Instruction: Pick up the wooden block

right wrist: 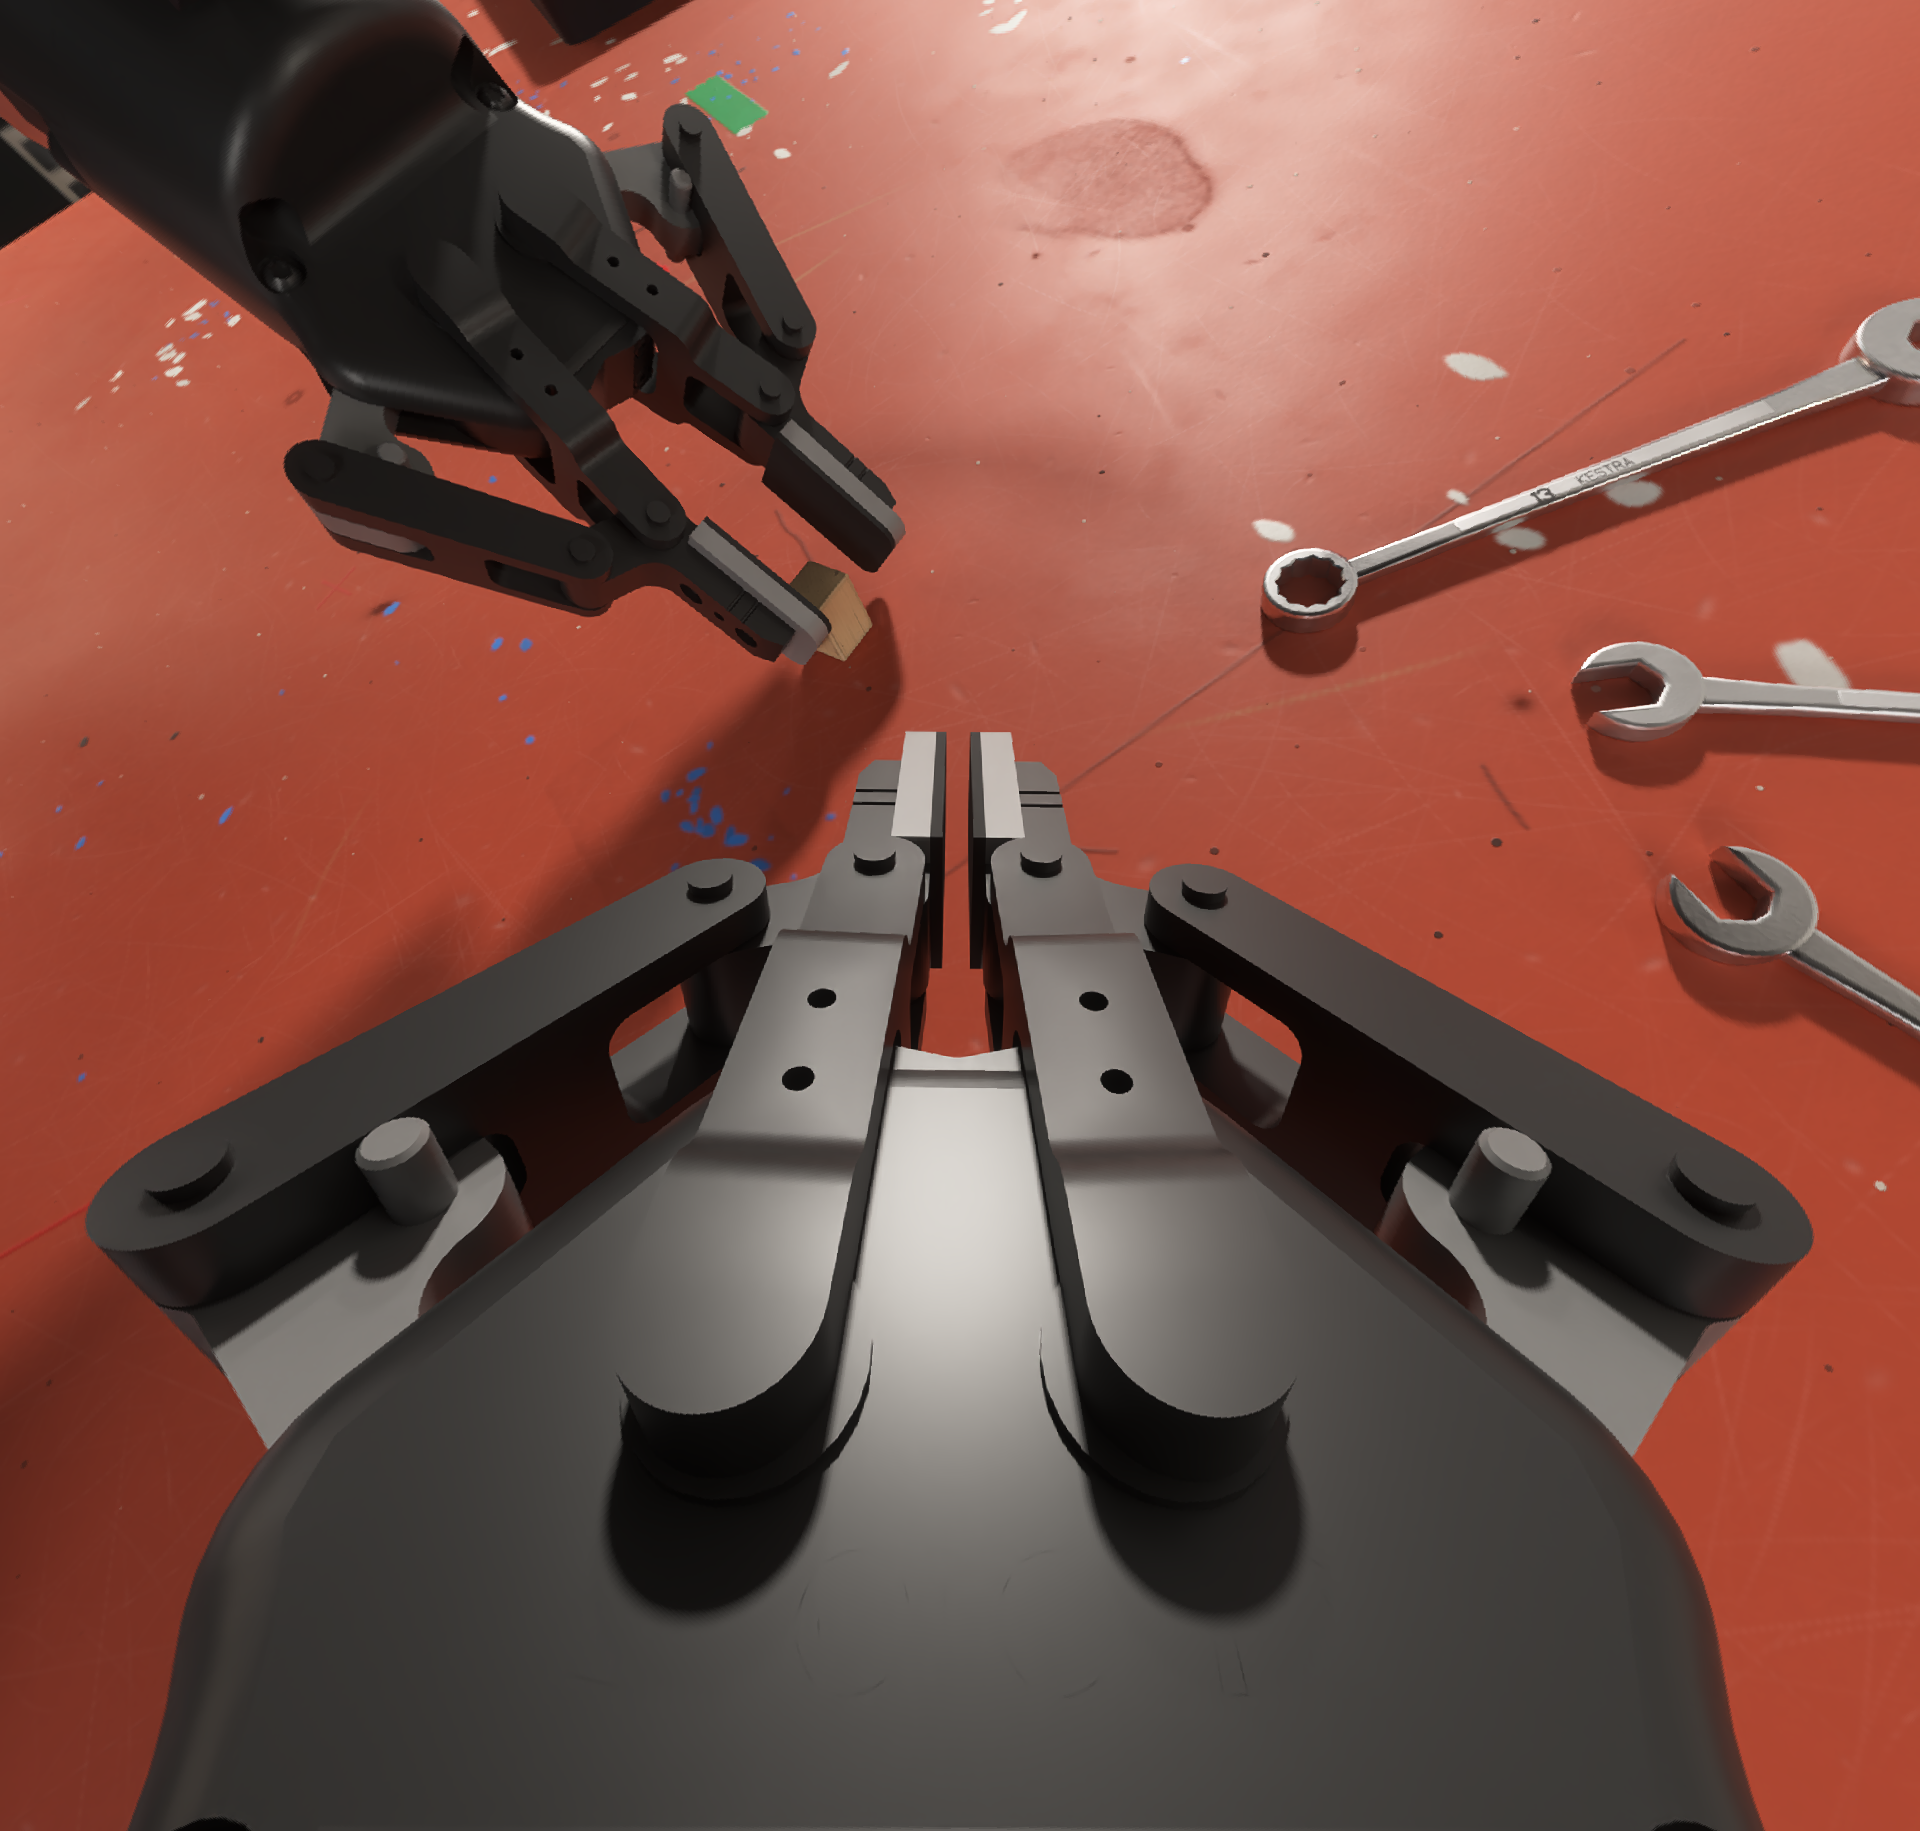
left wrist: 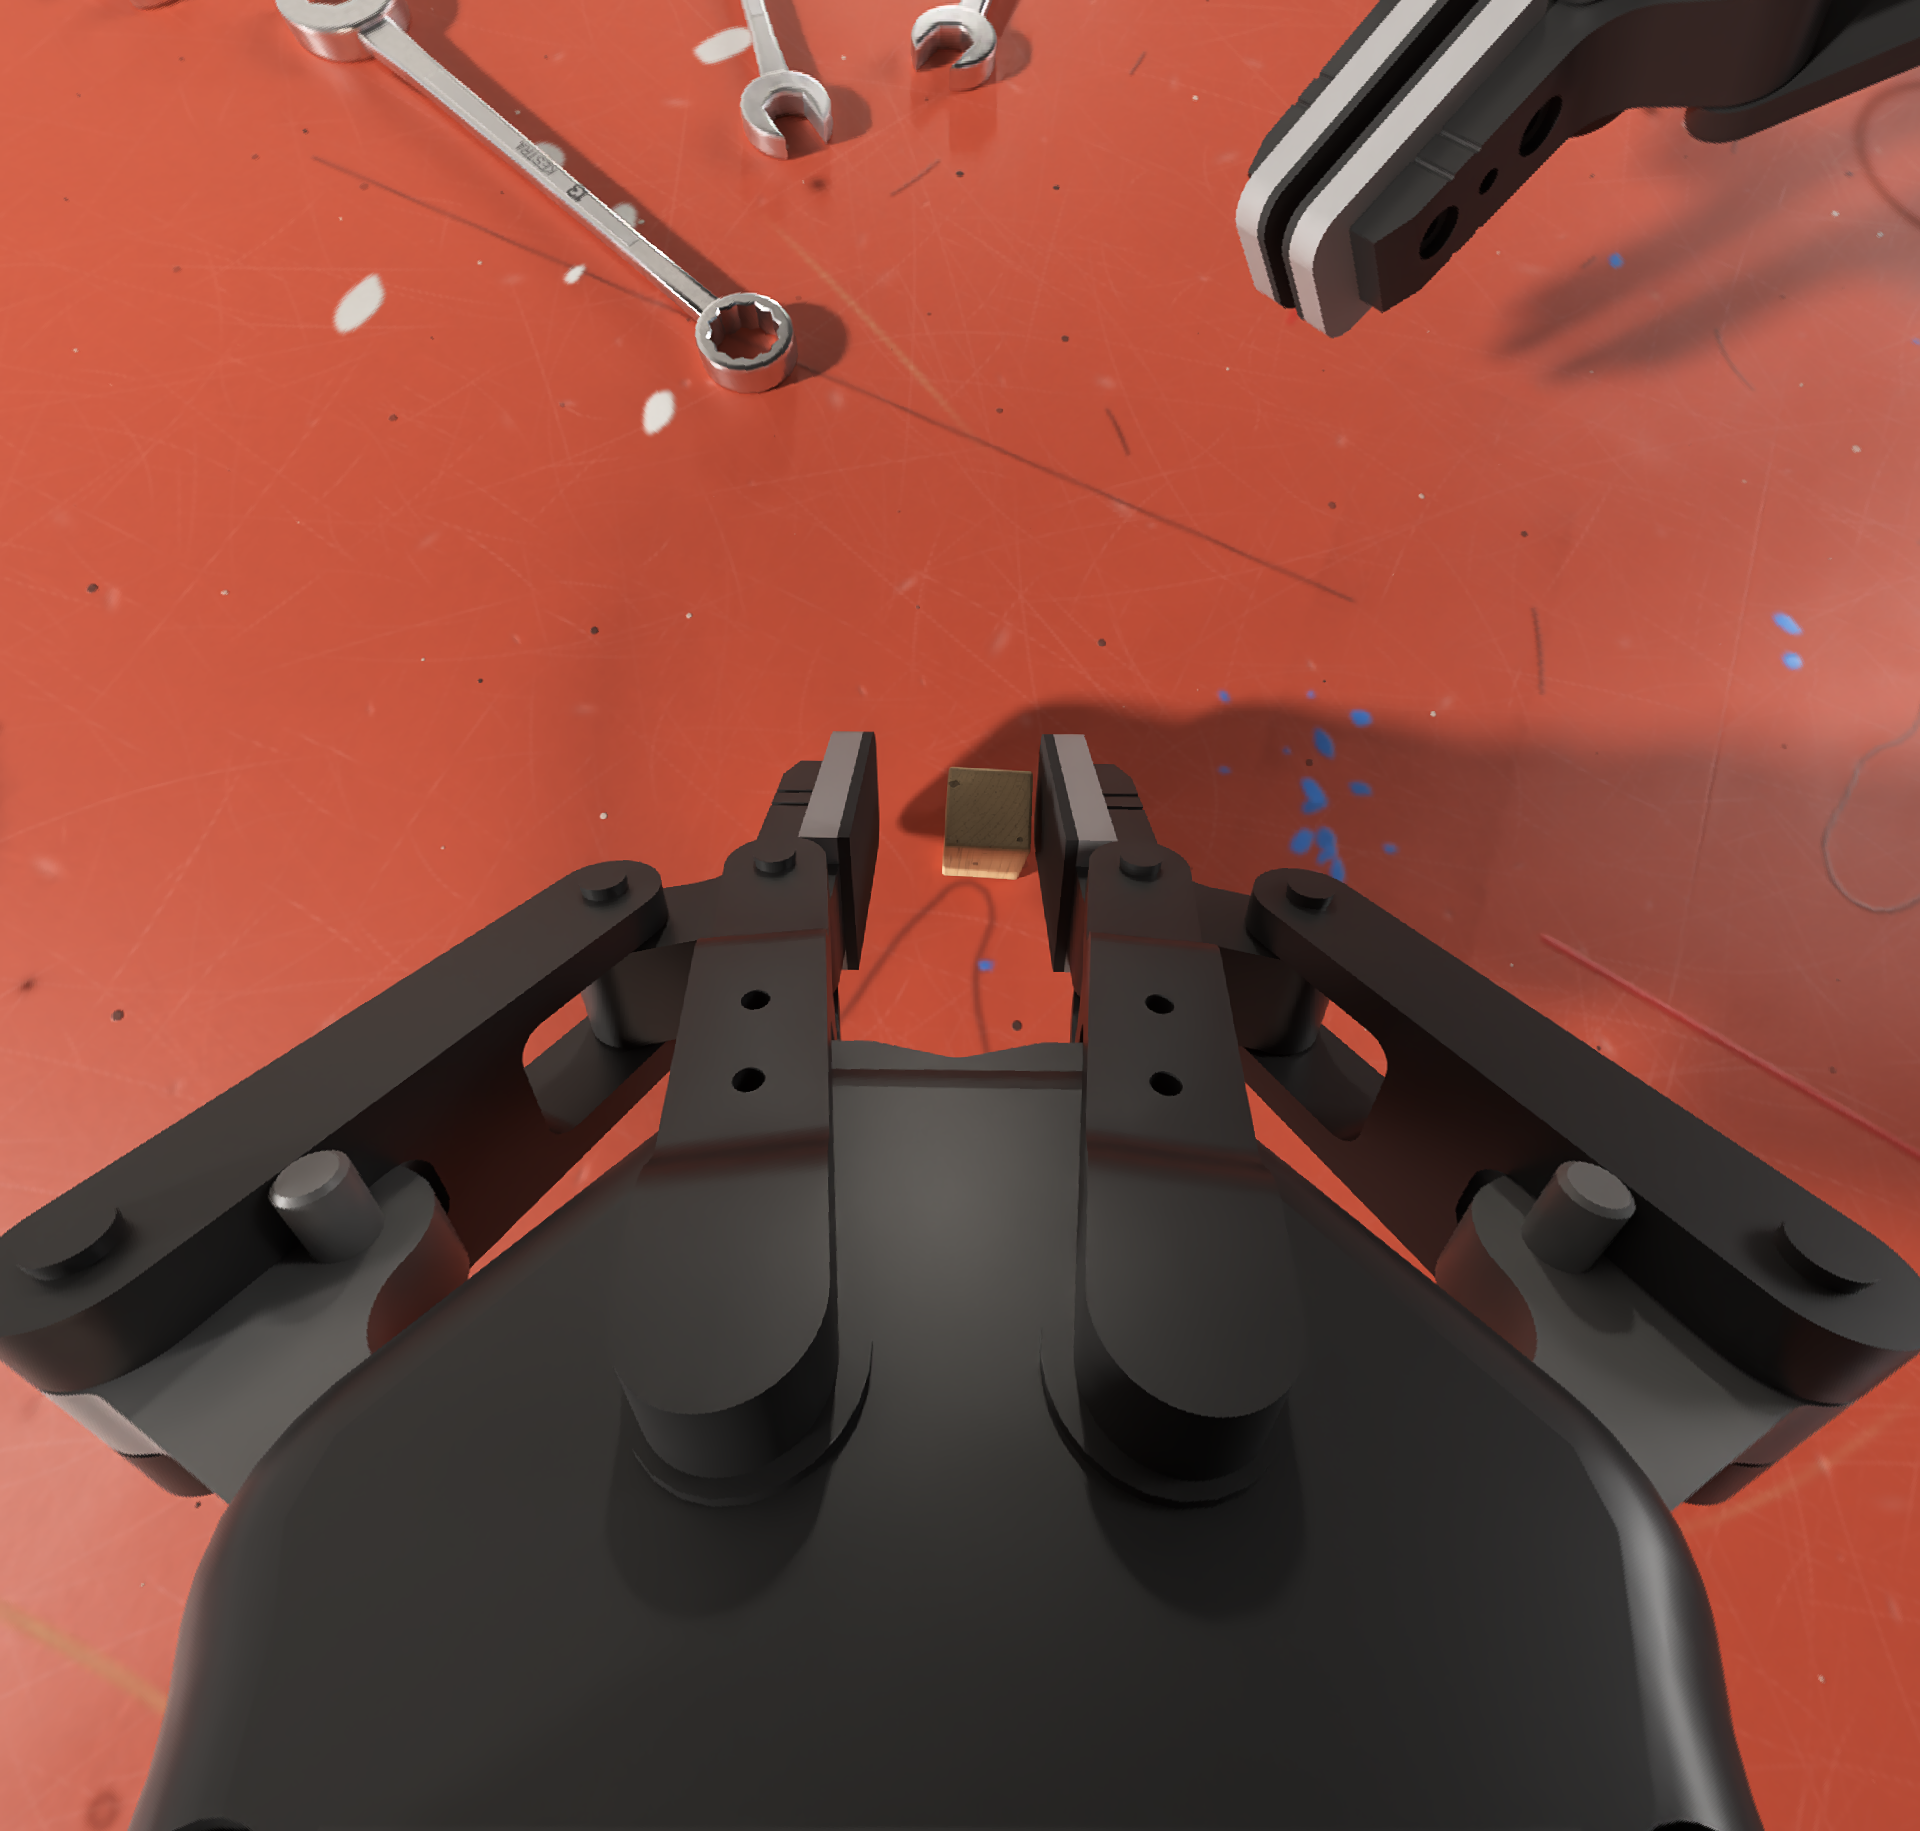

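Our left claw (left wrist: 956, 846), fingers apart, straddles the small tan wooden block (left wrist: 985, 823) on the scratched red bench (left wrist: 1039, 555); we should centre it before squeezing. Our right claw (right wrist: 957, 784) hangs pressed together, empty.

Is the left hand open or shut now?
Open: the left hand has gaps between its fingers and the wooden block.

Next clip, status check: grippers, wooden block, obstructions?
Left gripper open, straddling small tan wooden block on red table. Right gripper shut, empty, standing off. Silver wrenches well clear; nothing blocking.
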`<state>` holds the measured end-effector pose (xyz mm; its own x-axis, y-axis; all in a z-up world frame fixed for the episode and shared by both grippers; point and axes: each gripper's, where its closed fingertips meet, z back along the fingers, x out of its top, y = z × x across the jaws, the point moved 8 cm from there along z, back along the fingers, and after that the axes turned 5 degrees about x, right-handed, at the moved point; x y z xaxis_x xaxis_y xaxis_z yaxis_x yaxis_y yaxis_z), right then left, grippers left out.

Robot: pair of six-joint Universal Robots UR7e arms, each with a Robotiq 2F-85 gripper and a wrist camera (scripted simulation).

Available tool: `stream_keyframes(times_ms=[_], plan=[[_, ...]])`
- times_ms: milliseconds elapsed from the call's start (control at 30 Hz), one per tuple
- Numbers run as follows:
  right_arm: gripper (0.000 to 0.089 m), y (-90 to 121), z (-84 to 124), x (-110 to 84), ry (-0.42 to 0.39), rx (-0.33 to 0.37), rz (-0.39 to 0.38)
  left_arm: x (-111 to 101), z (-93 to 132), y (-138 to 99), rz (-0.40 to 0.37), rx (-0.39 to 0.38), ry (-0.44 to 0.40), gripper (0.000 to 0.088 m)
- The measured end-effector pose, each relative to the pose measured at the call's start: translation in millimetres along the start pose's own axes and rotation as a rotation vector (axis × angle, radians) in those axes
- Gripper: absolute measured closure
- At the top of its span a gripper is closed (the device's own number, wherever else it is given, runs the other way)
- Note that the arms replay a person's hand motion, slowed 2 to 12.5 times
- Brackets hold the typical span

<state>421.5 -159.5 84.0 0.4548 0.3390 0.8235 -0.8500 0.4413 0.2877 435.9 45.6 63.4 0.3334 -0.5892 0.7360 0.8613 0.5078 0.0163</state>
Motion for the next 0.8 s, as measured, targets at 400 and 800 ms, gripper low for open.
stream_keyframes(times_ms=[400, 800], plan=[[0.0853, 0.4, 3.7, 0.5, -0.008, -0.019, 0.010, 0.7, 2.5, -1.5, -0.029, 0.038, -0.026, 0.0625], [0.0852, 2.7, 4.2, 1.5, -0.005, -0.026, 0.027, 2.1, 7.3, 1.0, -0.018, 0.089, -0.075, 0.0628]])
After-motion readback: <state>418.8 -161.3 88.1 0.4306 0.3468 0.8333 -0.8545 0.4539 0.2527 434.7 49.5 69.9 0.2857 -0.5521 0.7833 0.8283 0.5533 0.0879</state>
